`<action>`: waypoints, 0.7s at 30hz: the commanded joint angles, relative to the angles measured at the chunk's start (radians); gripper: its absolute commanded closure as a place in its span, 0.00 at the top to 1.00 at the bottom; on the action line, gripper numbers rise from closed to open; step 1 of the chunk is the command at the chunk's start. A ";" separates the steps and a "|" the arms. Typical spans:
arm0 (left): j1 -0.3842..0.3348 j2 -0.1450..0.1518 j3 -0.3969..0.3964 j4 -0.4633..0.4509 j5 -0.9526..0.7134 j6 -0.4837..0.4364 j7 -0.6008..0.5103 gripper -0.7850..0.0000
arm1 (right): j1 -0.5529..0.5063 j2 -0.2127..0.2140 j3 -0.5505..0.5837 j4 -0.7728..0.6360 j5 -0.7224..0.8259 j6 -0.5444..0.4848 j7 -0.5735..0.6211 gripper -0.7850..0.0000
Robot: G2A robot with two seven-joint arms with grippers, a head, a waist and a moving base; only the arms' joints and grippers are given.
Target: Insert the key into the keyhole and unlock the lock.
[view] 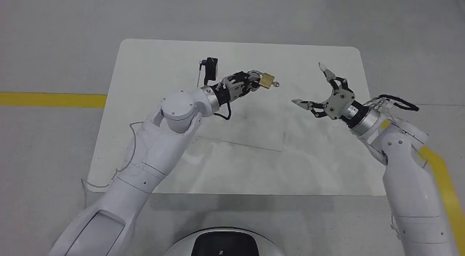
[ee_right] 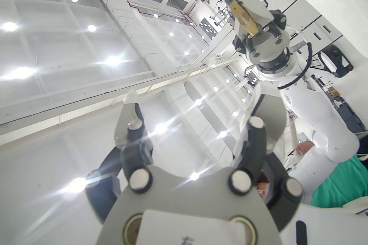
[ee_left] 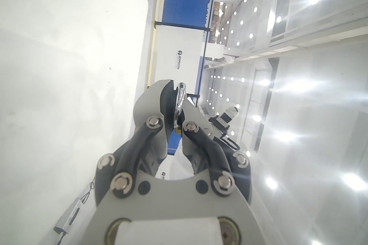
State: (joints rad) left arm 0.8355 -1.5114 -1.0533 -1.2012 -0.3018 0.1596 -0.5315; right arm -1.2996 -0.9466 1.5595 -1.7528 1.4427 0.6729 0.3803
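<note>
Lock (view: 267, 79) sits clamped in your left gripper (view: 253, 80) above the table (view: 145, 60), seen from the top; your right gripper (view: 309, 86) hovers near it, spread and empty. Left wrist: fingers (ee_left: 149, 105) pinch its shackle (ee_left: 180, 102). Right wrist: the lock lies ahead, the key already in it; turning likely remains.

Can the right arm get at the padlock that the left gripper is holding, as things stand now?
Probably yes. The right gripper is open and empty and faces the padlock, which the left gripper holds above the table. Nothing stands between them.
</note>
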 commanded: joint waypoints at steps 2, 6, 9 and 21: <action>0.026 0.014 -0.024 -0.027 0.059 0.044 0.005 0.00 | 0.000 0.000 0.000 0.000 0.000 0.000 0.000 1.00; 0.077 0.035 -0.054 -0.090 0.138 0.100 0.008 0.00 | -0.006 -0.001 -0.021 -0.032 -0.095 -0.052 -0.036 1.00; 0.116 0.049 -0.067 -0.137 0.224 0.140 0.027 0.00 | -0.005 -0.005 -0.035 -0.046 -0.165 -0.150 -0.051 1.00; 0.130 0.062 0.007 -0.113 0.402 0.233 -0.041 0.00 | 0.043 -0.021 -0.074 -0.013 -0.264 -0.292 -0.068 1.00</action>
State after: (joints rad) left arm 0.9736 -1.4471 -1.0570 -1.3314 0.0906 0.3923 -0.5783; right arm -1.2601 -0.9667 1.4889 -1.7684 1.1830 0.3841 0.3147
